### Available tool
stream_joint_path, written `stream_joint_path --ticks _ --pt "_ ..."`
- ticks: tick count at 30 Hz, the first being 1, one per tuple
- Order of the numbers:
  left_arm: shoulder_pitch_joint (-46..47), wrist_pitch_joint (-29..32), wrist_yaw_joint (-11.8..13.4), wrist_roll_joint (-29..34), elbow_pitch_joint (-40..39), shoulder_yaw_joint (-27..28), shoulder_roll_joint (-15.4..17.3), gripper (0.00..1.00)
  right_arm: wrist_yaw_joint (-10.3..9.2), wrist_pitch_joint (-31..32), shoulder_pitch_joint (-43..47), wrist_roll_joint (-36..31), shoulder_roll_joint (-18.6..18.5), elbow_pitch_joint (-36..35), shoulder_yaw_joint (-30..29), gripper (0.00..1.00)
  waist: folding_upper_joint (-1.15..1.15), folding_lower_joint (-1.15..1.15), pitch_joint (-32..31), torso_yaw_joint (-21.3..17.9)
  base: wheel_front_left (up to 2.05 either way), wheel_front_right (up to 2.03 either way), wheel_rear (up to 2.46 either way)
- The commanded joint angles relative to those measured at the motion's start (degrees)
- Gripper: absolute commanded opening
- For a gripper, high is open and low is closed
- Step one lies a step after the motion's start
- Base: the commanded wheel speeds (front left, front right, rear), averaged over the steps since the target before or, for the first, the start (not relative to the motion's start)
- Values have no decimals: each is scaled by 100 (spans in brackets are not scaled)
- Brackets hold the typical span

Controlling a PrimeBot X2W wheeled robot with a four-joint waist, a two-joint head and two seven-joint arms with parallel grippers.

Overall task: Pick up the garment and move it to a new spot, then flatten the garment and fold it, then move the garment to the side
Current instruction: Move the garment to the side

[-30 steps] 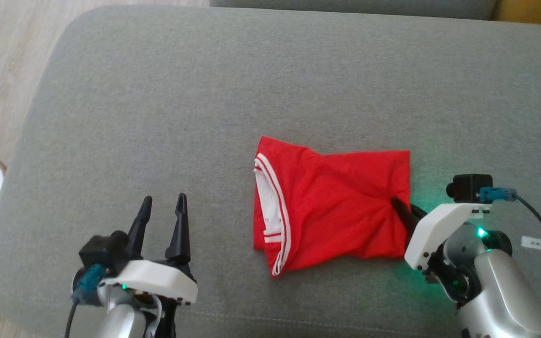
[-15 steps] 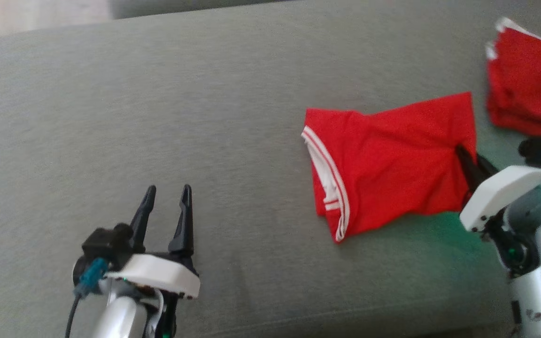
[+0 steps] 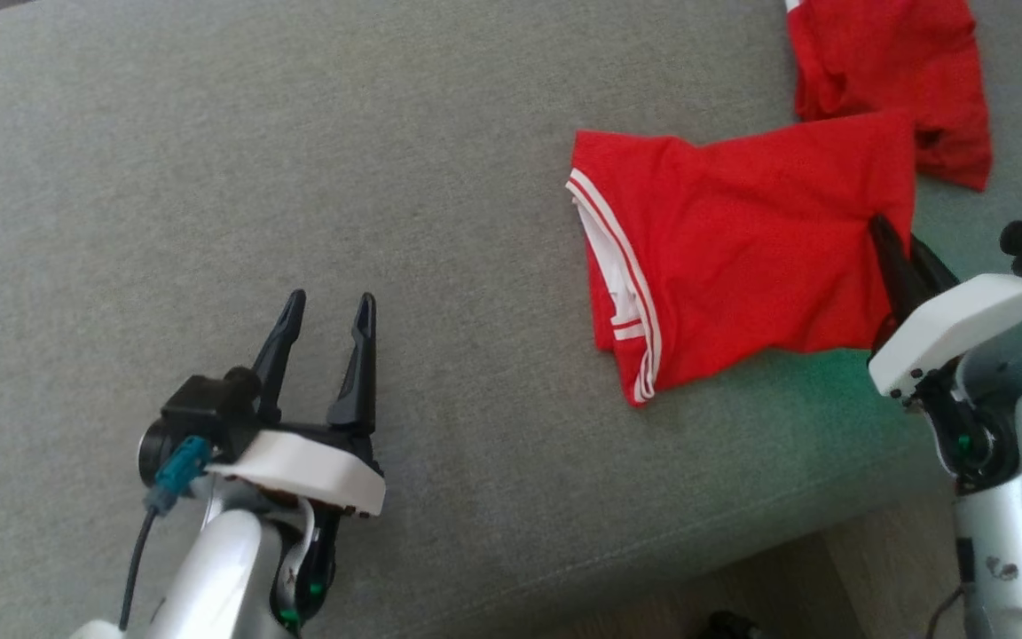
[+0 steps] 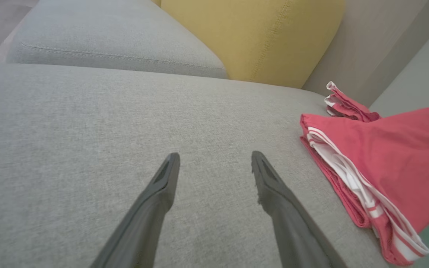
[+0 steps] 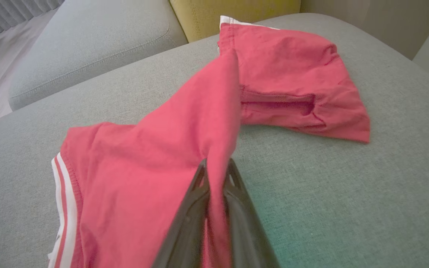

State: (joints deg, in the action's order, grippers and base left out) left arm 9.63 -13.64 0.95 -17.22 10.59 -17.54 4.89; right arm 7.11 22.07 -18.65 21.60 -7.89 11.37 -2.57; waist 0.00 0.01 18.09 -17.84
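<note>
R pincer (image 5: 216, 163) pinching edge of red garment (image 3: 742, 248) on grey sofa seat (image 3: 298, 133); L pincer (image 3: 333, 297) spread, empty, well apart; 2nd red cloth (image 3: 892, 53) near garment's far corner.

Red thin-fabric garment (image 3: 742, 257), white double-stripe band along one end, white lining showing there. Folded to rough rectangle, lightly wrinkled. Lies on grey fabric sofa cushion (image 3: 298, 177), toward cushion's right front part, striped end facing cushion's middle. Opposite edge gathered, pinched between closed fingers of right gripper (image 3: 892, 235).
</note>
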Motion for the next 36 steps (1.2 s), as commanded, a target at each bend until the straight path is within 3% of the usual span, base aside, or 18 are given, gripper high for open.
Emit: stream_joint_path --ticks 1,10,21,27,36 --pt "143 -18 -1 45 -162 183 66 100 37 -97 -225 -49 -40 -220 76 0 0 -1 -32 62 0 0 0" --pt "62 -87 40 -106 -83 197 -15 100 37 8 -979 -255 -67 50 -109 0 0 -1 -428 567 0 0 0" --pt "41 -126 50 -153 -64 165 -80 100 37 -120 -2467 -1184 -288 1347 -1308 0 0 -1 -419 994 0 0 0" --pt "90 -131 48 -131 -79 164 -89 100 37 -41 -2838 -1801 -713 1770 -1747 0 0 -1 -262 1057 0 0 0" --pt "228 -134 6 -66 -58 114 -87 100 37 -336 -3266 -2806 -1277 2525 -1606 0 0 -1 16 1117 0 0 0"
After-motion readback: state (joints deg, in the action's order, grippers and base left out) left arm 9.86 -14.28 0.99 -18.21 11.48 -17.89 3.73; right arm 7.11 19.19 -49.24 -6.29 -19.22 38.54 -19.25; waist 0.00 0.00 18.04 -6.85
